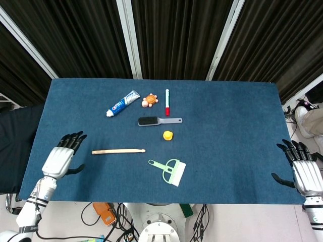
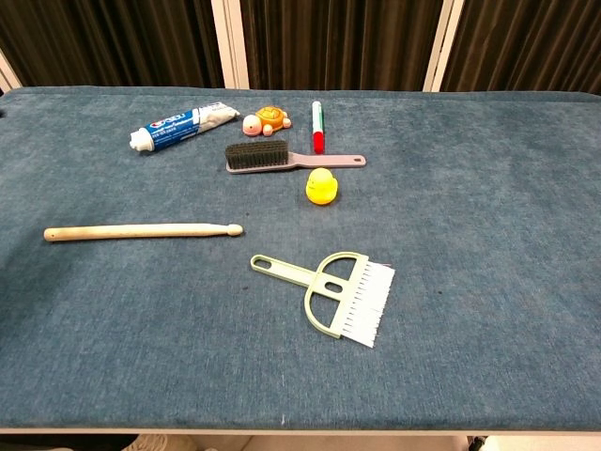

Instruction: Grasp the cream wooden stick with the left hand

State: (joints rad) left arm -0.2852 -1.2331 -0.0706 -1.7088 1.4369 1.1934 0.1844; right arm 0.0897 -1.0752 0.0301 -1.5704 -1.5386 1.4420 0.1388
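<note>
A: Where does the cream wooden stick (image 1: 118, 150) lie?

B: Flat on the blue surface (image 1: 227, 126), left of centre, long axis running left to right, its rounded tip toward the middle. In the chest view it sits near the left edge, left of and slightly above the green dustpan brush (image 2: 331, 292).

A: And the left robot hand (image 1: 61, 157)?

B: Over the surface's left part, just beside the stick's butt end but apart from it; released, fingers spread and pointing toward the far edge, holding nothing.

A: The right robot hand (image 1: 302, 169)?

B: At the right near corner of the surface, also released, fingers apart, well away from every object.

A: Other items?

B: Toothpaste tube (image 1: 122, 103), orange turtle toy (image 1: 149, 100), red-capped marker (image 1: 167, 102), grey hairbrush (image 1: 158, 121), yellow duck (image 1: 168, 135).
</note>
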